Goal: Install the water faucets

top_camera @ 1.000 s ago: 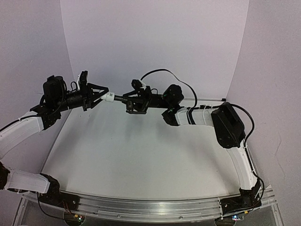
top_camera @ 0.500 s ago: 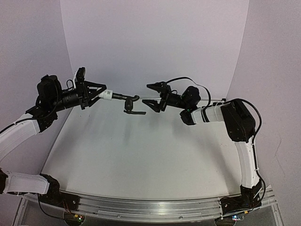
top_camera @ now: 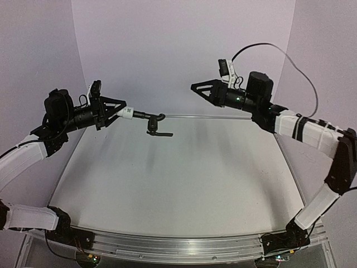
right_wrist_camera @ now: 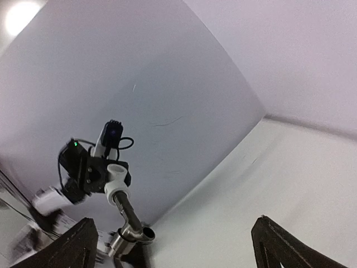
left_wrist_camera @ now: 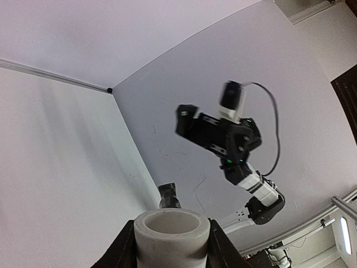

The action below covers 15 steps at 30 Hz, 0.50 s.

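Observation:
The water faucets hang in mid-air over the back left of the table. My left gripper (top_camera: pixel 120 112) is shut on the stubby white fitting (top_camera: pixel 129 113). The black tap (top_camera: pixel 152 119) sticks out of the fitting to the right, with its lever handle (top_camera: pixel 160 134) hanging below. In the left wrist view the white fitting (left_wrist_camera: pixel 170 237) fills the space between my fingers (left_wrist_camera: pixel 121 252), and the tap's black end (left_wrist_camera: pixel 168 195) shows behind it. My right gripper (top_camera: pixel 199 92) is open and empty, raised at the back right, well apart from the tap. The right wrist view shows the tap (right_wrist_camera: pixel 129 216) and fitting (right_wrist_camera: pixel 115 177) at a distance.
The white table (top_camera: pixel 178 184) lies below both arms, with flat white walls behind it. An aluminium rail (top_camera: pixel 167 245) runs along the near edge, where the arm bases sit. The right arm's forearm (top_camera: pixel 304 128) stretches across the right side.
My right gripper has let go of the tap, opened wide, and swung up and to the right. The left gripper still holds the fitting with the tap in it.

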Available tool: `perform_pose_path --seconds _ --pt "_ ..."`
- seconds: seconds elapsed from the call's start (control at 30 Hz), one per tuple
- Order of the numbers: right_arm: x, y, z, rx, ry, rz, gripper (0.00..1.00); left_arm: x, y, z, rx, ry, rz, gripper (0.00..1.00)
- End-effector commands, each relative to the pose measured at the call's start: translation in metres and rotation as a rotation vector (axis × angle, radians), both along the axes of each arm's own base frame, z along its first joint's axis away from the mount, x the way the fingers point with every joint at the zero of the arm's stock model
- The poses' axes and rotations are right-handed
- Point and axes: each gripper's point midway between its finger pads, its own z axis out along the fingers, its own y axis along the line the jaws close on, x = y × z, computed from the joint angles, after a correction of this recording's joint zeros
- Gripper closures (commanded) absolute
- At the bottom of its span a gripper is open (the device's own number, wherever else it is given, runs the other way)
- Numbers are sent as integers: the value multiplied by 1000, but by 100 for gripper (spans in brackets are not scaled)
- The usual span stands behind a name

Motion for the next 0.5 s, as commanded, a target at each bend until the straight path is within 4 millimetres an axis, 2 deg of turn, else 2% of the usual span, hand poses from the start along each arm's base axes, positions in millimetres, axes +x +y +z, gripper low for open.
perform_pose_path --seconds 0.0,0.07,0.27,0.4,0.47 --pt "-50 11 -15 -446 -678 -91 2 -2 1 42 -44 -119 -3 100" --pt "-73 26 -15 -537 -849 -118 2 -2 0 42 -44 -120 -6 100" --pt "-118 66 -13 -683 -1199 -162 2 -1 0 41 -43 -116 -5 100" --pt "-149 94 -28 -791 -1449 -151 2 0 0 40 -41 -115 -3 100" --pt "-156 105 -33 -830 -1522 -164 2 -1 0 39 -41 -114 -3 100"
